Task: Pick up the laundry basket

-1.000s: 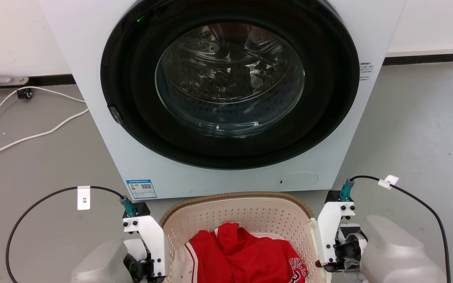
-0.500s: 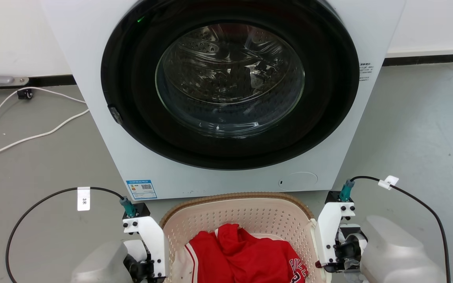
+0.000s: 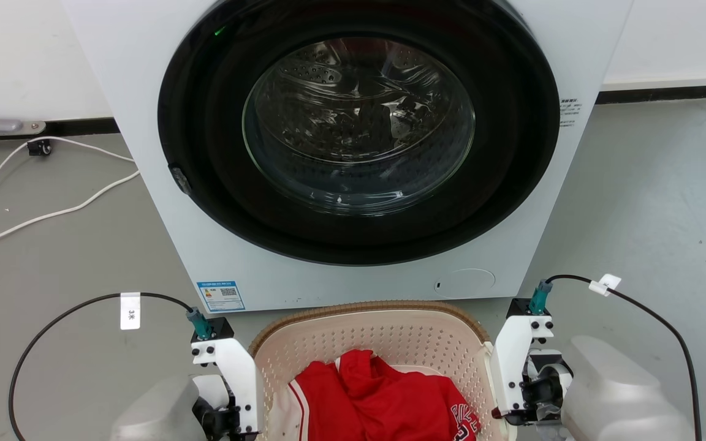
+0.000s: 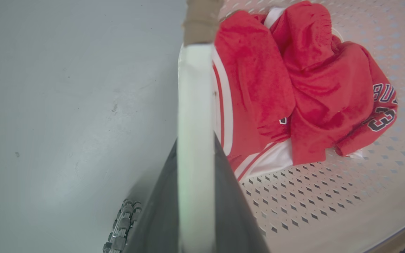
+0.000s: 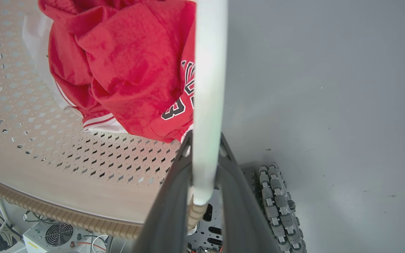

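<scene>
The laundry basket point(image 3: 365, 305), cream and perforated with a brown woven-look rim, sits low in the head view directly in front of me, with a red jersey point(image 3: 383, 398) inside. My left gripper point(image 3: 239, 398) is at its left side and my right gripper point(image 3: 515, 380) at its right side. In the left wrist view the gripper point(image 4: 195, 151) is shut on the white loop handle point(image 4: 195, 98), beside the basket wall point(image 4: 311, 196). The right wrist view shows that gripper point(image 5: 206, 144) shut on the other white handle point(image 5: 209, 70), next to the basket wall point(image 5: 47, 147).
A white washing machine point(image 3: 144, 153) with its round dark door point(image 3: 353, 141) shut stands right behind the basket. White cables point(image 3: 53, 211) lie on the grey floor at left. My base wheel point(image 5: 276, 203) shows below the right handle.
The whole head picture has slipped down by a few pixels, so the camera moved slightly. Both grippers keep the same hold on the handles.
</scene>
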Motion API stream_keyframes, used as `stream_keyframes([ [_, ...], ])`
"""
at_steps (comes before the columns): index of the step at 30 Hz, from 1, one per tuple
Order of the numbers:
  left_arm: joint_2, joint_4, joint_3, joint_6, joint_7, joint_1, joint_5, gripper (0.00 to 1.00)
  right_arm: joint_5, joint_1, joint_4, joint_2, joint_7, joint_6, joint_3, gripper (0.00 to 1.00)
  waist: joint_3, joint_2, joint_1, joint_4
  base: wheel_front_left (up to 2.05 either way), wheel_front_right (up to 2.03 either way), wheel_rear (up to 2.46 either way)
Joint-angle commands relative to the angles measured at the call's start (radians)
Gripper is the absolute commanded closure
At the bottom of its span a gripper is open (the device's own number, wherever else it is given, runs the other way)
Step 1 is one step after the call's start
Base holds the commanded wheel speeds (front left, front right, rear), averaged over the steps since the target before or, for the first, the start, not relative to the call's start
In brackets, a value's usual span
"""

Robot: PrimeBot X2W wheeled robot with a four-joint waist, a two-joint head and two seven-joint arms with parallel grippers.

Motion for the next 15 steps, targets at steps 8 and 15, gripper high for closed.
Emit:
stream_keyframes([
  [8, -0.041, -0.022, -0.009, -0.014, -0.006, -0.019, -0.018, 1.0, 0.012, 0.0, -0.016, 0.039, 0.003, 0.012, -0.005, 1.0, 0.0, 0.0, 0.0, -0.002, 0.0, 0.0, 0.0],
  [15, -0.042, -0.019, -0.016, -0.014, -0.01, -0.018, -0.026, 1.0, 0.005, 0.003, -0.016, 0.039, 0.005, 0.012, -0.01, 1.0, 0.0, 0.0, 0.0, -0.003, 0.0, 0.0, 0.0],
])
